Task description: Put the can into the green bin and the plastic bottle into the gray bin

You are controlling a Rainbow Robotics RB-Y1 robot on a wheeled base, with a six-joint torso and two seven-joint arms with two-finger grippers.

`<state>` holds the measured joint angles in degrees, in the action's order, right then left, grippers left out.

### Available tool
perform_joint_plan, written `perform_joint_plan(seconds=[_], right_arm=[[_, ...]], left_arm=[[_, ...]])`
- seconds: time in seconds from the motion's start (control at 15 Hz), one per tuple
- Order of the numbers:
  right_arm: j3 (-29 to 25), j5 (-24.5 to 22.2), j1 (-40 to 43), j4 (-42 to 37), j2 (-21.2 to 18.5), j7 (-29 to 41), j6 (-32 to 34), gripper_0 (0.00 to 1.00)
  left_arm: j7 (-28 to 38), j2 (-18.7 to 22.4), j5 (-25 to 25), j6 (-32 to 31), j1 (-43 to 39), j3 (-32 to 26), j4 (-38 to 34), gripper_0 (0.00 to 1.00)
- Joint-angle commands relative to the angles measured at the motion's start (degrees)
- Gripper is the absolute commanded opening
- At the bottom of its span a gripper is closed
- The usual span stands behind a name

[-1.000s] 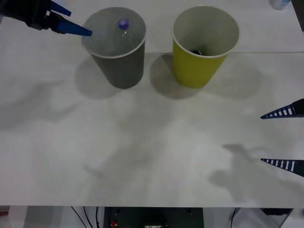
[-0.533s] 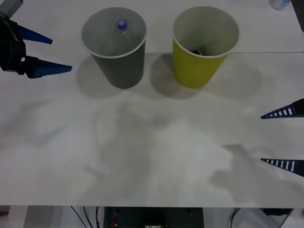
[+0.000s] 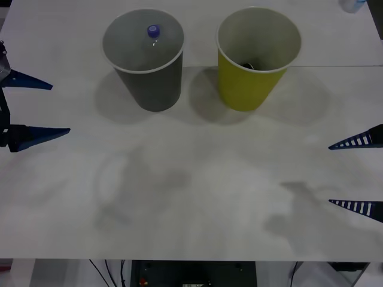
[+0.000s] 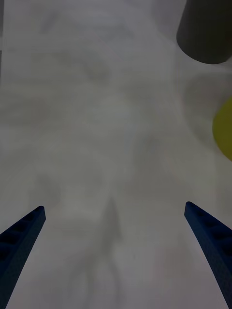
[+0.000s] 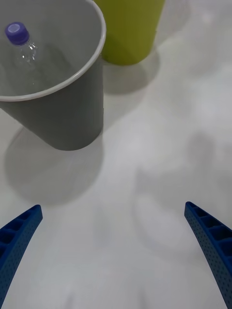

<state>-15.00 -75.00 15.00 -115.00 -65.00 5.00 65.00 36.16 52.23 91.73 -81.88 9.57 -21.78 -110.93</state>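
Pale white desk [image 3: 197, 197] is spreading across nearly the whole front view, its top faintly mottled. A thin seam [image 3: 335, 66] is running sideways across the far right part of the top. Soft grey shadows [image 3: 296, 212] are lying on the near half, several of them overlapping, so light is falling from above from more than one source. A small pale-blue thing [image 3: 352, 5] is sitting at the far right corner, cut by the edge; too little showing to tell what. Below the near edge, dark cables [image 3: 108, 270] are hanging, and a black box [image 3: 194, 274] is sitting beneath the middle.
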Motion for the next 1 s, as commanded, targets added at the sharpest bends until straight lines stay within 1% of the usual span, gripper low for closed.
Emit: perform_joint_plan(seconds=[0.07,0.27,0.33,0.47,0.67,0.8,1.0], right_arm=[[0.0,0.0,0.0,0.0,0.0,0.0,0.0,1.0],[0.0,0.0,0.0,0.0,0.0,0.0,0.0,1.0],[0.0,0.0,0.0,0.0,0.0,0.0,0.0,1.0],[0.0,0.0,0.0,0.0,0.0,0.0,0.0,1.0],[0.0,0.0,0.0,0.0,0.0,0.0,0.0,1.0],[0.0,0.0,0.0,0.0,0.0,0.0,0.0,1.0],[0.0,0.0,0.0,0.0,0.0,0.0,0.0,1.0]], left_arm=[[-9.08,-4.41,0.55,-3.2,-3.77,-3.0,0.01,1.0],[-18.93,-6.79,2.49,-6.45,-6.67,-4.06,0.01,1.0],[-21.65,-7.14,3.01,-7.68,-7.46,-4.06,0.01,1.0],[-26.14,-8.1,3.45,-8.12,-8.95,-4.32,0.1,1.0],[-30.44,-9.51,3.01,-8.12,-10.88,-5.29,0.01,1.0],[-31.23,-10.83,2.66,-8.12,-11.32,-6.34,0.01,1.0],[-31.76,-11.09,1.26,-8.12,-12.29,-6.87,0.1,1.0]])
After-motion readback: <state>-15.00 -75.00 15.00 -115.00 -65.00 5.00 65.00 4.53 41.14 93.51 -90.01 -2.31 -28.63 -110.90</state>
